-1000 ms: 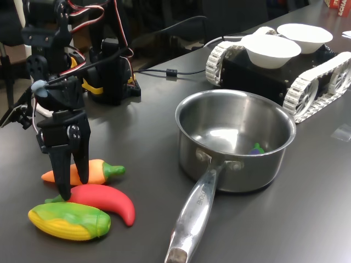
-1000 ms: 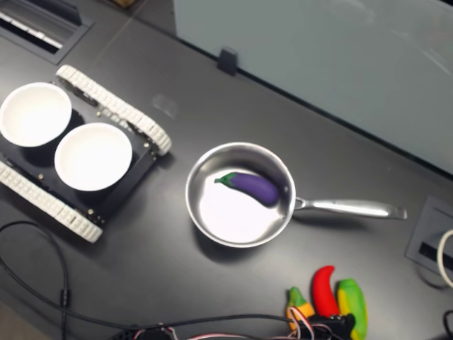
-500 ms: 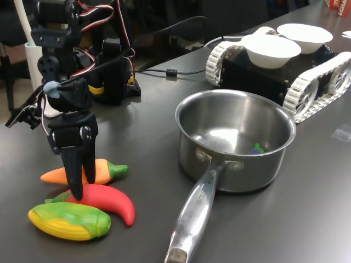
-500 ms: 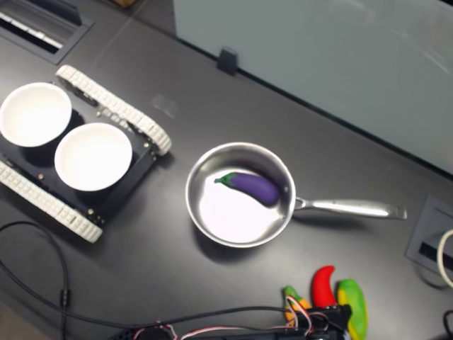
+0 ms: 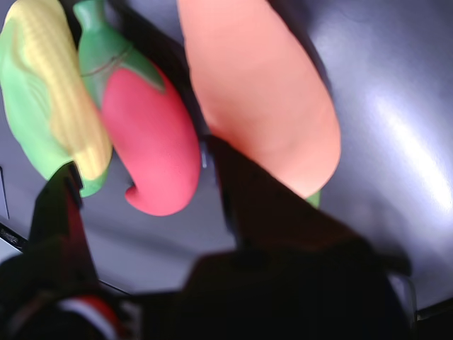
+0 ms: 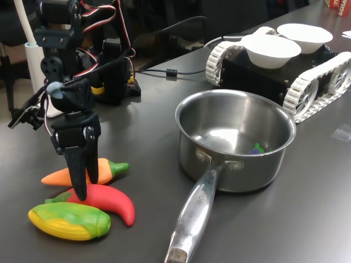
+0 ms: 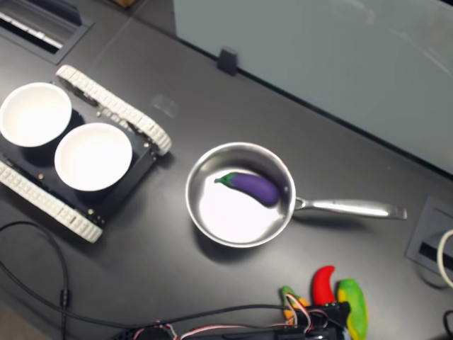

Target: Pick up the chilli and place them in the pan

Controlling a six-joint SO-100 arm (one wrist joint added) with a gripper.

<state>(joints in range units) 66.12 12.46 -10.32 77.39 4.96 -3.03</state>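
Gripper (image 6: 86, 188) now stands a little nearer the pan (image 6: 236, 164) than a second ago, tips down at the stem half of the chilli (image 6: 107, 200). Half a second ago it was almost in the same spot, so the sideways shift is nearly done.

Carrot (image 6: 104, 171) has turned slightly, its green end a touch farther back. Chilli and corn (image 6: 68, 221) lie where they were.

Chilli: on the table on the handle side of the pan, well apart from the bowl of it, between carrot and corn, close against both.

Wrist view: jaws apart, chilli lying between them. One finger (image 5: 248, 198) sits in the gap between chilli and carrot, the other by the tip of the corn. No squeeze on the chilli that I can see.

Judgement: lined up for the grasp, closing not yet done, lift and carry all to come.

Hard to make out:
- Whether the tips touch the table.
- Whether the inner finger already presses the chilli's side.
- In the second exterior view the gripper is cut by the frame edge.
- A purple aubergine (image 7: 253, 187) lies in the pan, mostly hidden behind the pan's wall in the first exterior view.
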